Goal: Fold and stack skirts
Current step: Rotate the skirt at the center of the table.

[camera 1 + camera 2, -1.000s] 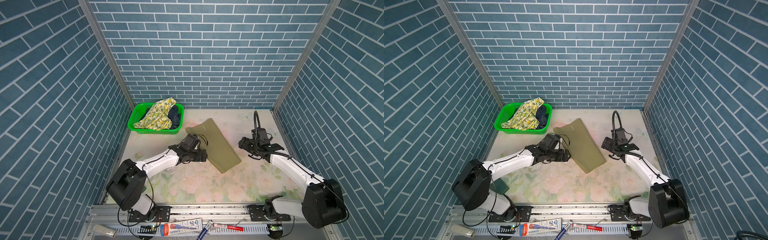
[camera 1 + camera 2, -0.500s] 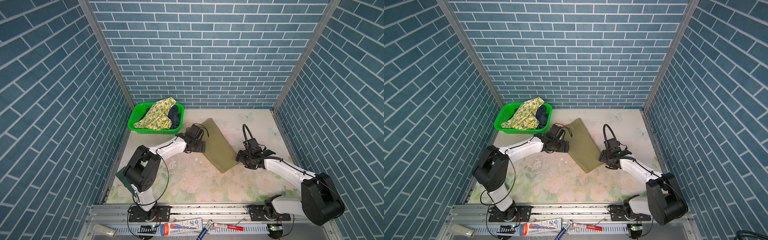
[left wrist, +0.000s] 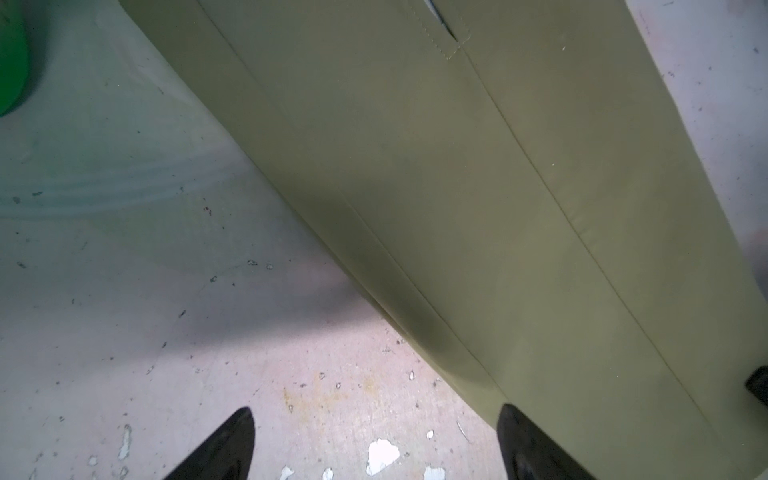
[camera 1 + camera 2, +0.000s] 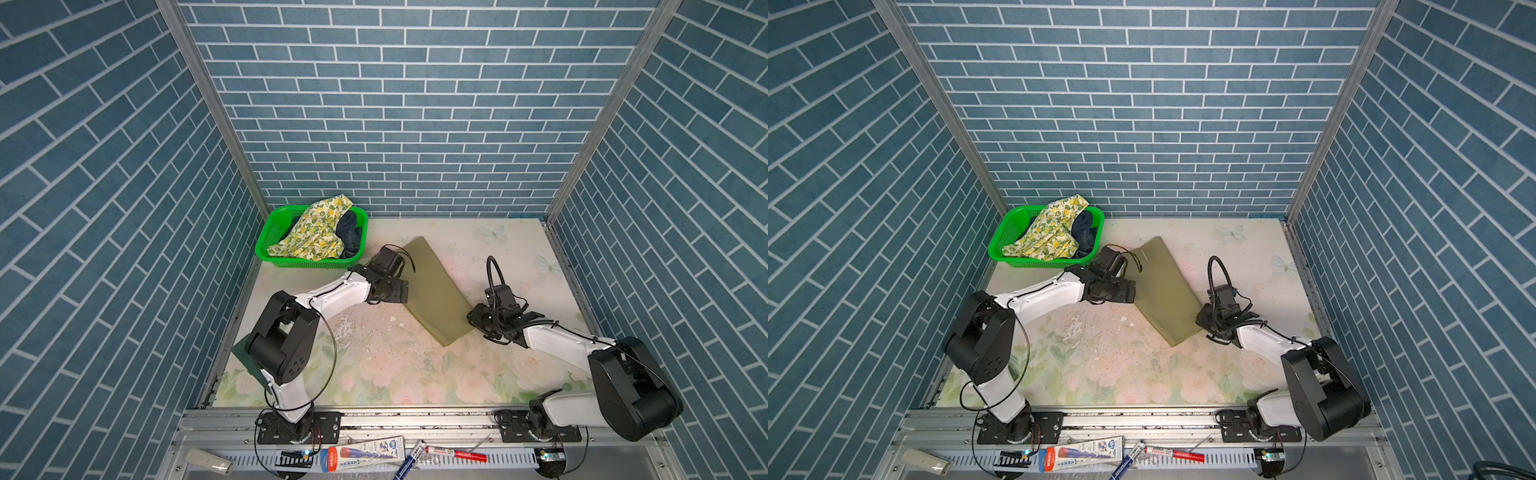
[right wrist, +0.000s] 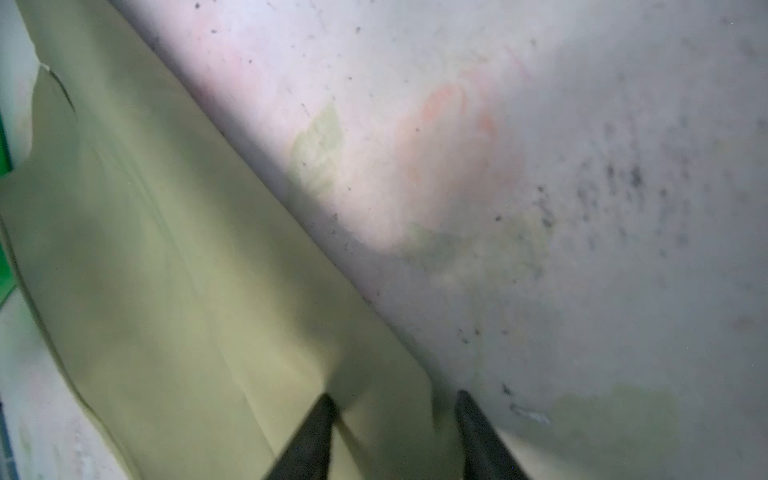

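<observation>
A: What lies before us, left first?
B: Blue brick walls [image 4: 395,124], a floral table [image 4: 395,365]. The basket [image 4: 270,232] holds the lemon skirt [image 4: 316,232] and, half buried, the navy skirt [image 4: 351,237]. Our left gripper [image 3: 374,415] gapes wide beside the khaki skirt [image 4: 436,291], which lies flat mid-table. The right gripper [image 5: 395,403] is narrow about its edge; whether it grips we cannot tell. The label on the tube [image 4: 365,451] is unreadable.

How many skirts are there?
3: the olive skirt lies flat on the table; the lemon-print skirt and the navy skirt sit in the green basket, where more may be hidden underneath.
</observation>
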### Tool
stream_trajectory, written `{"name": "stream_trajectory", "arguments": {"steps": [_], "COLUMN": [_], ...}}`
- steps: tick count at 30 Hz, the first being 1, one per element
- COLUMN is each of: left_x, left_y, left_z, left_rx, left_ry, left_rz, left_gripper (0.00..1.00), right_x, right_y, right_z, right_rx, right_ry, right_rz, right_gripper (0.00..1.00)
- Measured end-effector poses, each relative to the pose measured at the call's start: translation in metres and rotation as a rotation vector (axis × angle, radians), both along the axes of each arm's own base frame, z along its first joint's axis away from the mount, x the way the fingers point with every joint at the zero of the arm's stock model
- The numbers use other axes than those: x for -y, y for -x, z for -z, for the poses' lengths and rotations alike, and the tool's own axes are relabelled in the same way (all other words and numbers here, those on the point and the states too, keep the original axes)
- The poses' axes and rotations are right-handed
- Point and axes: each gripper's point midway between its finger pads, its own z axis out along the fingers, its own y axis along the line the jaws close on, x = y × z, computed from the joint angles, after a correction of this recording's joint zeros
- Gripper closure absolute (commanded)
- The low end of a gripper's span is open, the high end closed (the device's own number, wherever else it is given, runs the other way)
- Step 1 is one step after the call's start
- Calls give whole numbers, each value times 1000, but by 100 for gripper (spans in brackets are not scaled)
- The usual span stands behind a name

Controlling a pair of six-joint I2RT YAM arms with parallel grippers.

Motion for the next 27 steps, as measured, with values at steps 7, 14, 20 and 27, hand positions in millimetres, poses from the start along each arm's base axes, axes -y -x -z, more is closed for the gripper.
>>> {"name": "stream_trajectory", "arguments": {"steps": [7, 14, 20, 27], "left_x": [-13, -24, -22, -13], "left_y": [-5, -7, -13, -30], "left_z": [-22, -29, -30, -16], "left_rx": [34, 42, 41, 27], "left_ry": [24, 20, 17, 13], "left_rz": [-29, -48, -47, -31], "left_gripper": [12, 11, 11, 11], "right_x": [18, 79, 104, 102], "right_y": [-7, -41, -98, -98], "right_z": [-5, -28, -42, -69], "right_rx": [-6, 9, 47, 106], "right_ry": [47, 109, 172, 148], "right_rz": [21, 147, 139, 109], "right_gripper": [100, 95, 33, 23]}}
